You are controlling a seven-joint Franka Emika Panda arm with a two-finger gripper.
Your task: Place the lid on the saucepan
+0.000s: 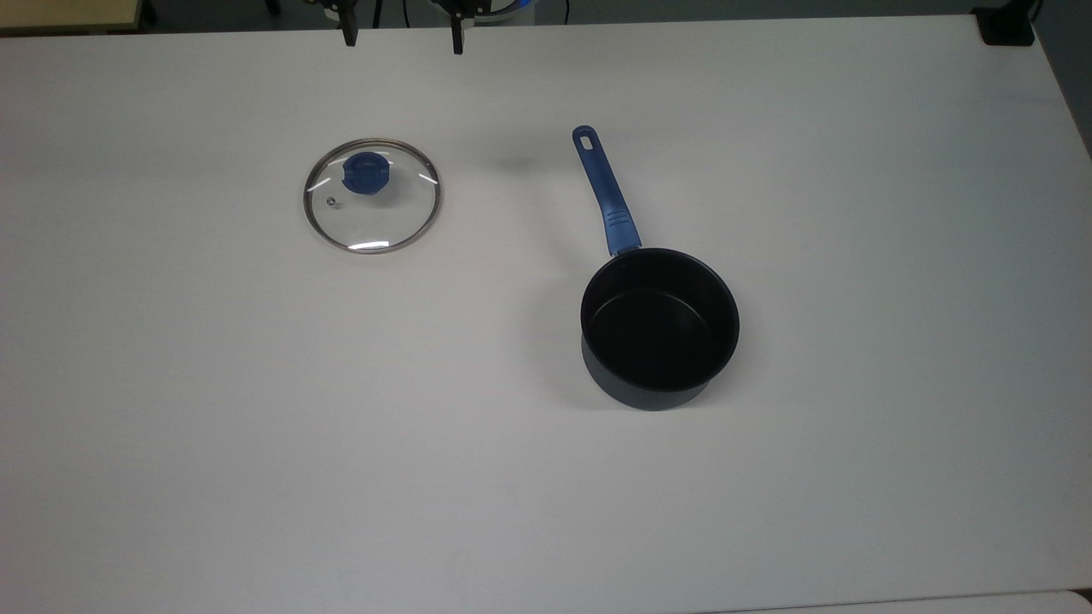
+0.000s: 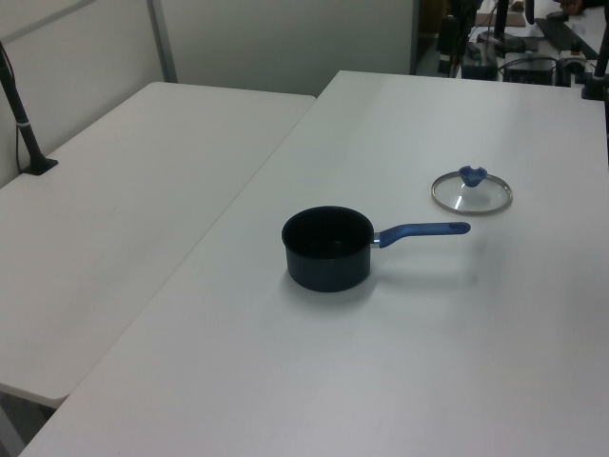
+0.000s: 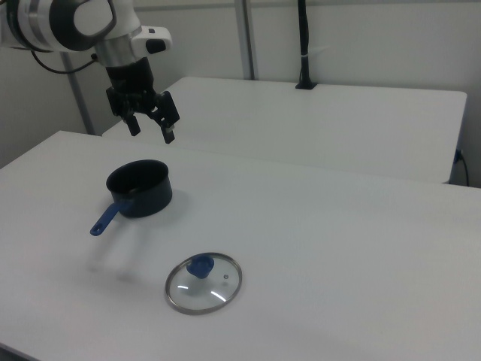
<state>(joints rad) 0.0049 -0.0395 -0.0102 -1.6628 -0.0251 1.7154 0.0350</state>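
Its gripper (image 3: 151, 126) spread open and empty above the desk (image 1: 853, 469), the arm must first reach the lid (image 1: 372, 195) lying flat, well apart from the saucepan (image 1: 659, 328).

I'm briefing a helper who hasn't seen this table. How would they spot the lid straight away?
On the white table, look to the top view's left of the saucepan, apart from it. The lid lies flat there: a clear glass disc with a steel rim and blue knob, unlike the deep black pan.

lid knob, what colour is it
Blue. The knob sits at the centre of the clear glass lid, best seen in the top view.
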